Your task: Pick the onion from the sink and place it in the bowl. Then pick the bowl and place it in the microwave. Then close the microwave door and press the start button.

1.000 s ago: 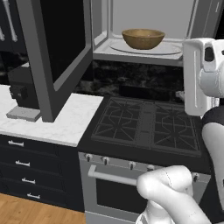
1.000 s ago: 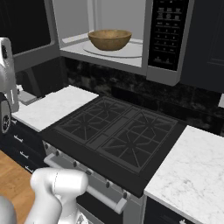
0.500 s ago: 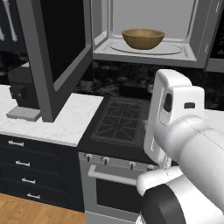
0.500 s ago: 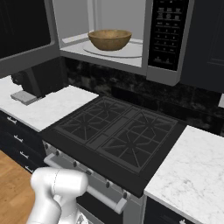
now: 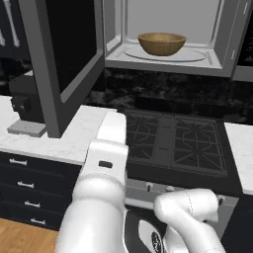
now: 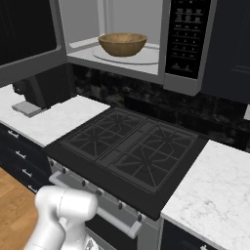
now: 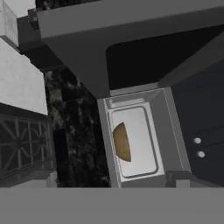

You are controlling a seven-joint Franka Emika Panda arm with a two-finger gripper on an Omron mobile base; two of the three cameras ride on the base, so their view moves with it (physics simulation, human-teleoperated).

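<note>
The tan wooden bowl [image 5: 161,43] [image 6: 122,43] sits on the turntable inside the open microwave [image 5: 163,62] [image 6: 146,63]. The onion is hidden and the sink is out of view. The microwave door [image 5: 59,64] [image 6: 29,66] hangs wide open to the left, dark glass in a grey frame. The dark control panel [image 6: 188,36] is right of the cavity. My white arm [image 5: 106,163] rises in front of the stove, below the door. The rolled hand view looks at the door [image 7: 131,43] and the bowl [image 7: 121,142] from a distance, with nothing between my fingers.
A black gas cooktop [image 5: 173,141] [image 6: 132,146] lies under the microwave, with oven knobs and a handle at its front. White marble counters [image 5: 64,138] [image 6: 215,195] flank it. A dark appliance [image 5: 24,104] [image 6: 36,90] stands on the left counter, under the open door.
My arm has swung from the right side of the left base view across to its lower left-centre. The bowl and the door have not moved.
</note>
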